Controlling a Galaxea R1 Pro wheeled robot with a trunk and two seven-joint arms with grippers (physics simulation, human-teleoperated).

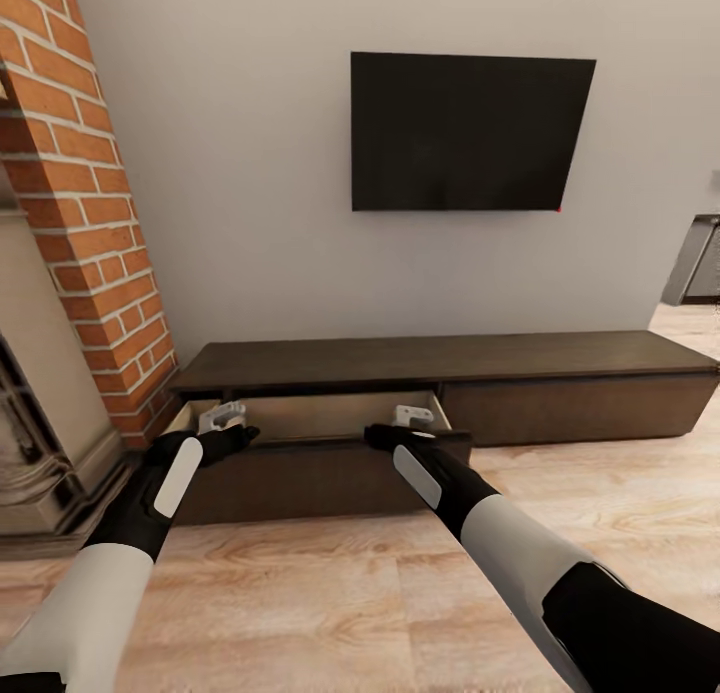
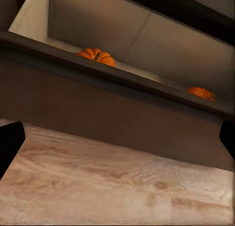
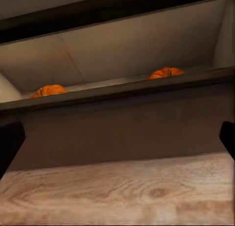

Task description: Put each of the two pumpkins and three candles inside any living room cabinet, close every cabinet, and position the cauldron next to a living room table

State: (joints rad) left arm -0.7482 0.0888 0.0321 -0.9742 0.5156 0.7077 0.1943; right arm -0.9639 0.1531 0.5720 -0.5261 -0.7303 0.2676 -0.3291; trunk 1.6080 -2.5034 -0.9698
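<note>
Two pumpkins (image 2: 97, 56) (image 2: 200, 93) counted, both inside the open left drawer (image 1: 330, 415) of the cabinet (image 1: 560, 358); candles uncounted. One cabinet, long axis running left-right along the far wall. Left gripper (image 1: 222, 416) and right gripper (image 1: 412, 415) hover at the drawer front, jaws spread, grasping nothing.

cabinet (image 1: 440, 365): long, low, dark brown, against grey wall | drawer (image 1: 320, 443): left one pulled out, pale inside | left gripper (image 1: 222, 414): over drawer's front edge, near its left corner | right gripper (image 1: 412, 414): over front edge, near right corner | television (image 1: 465, 131): dark, on wall above | brick column (image 1: 85, 193): at cabinet's left end | floor (image 1: 330, 593): light wood
</note>
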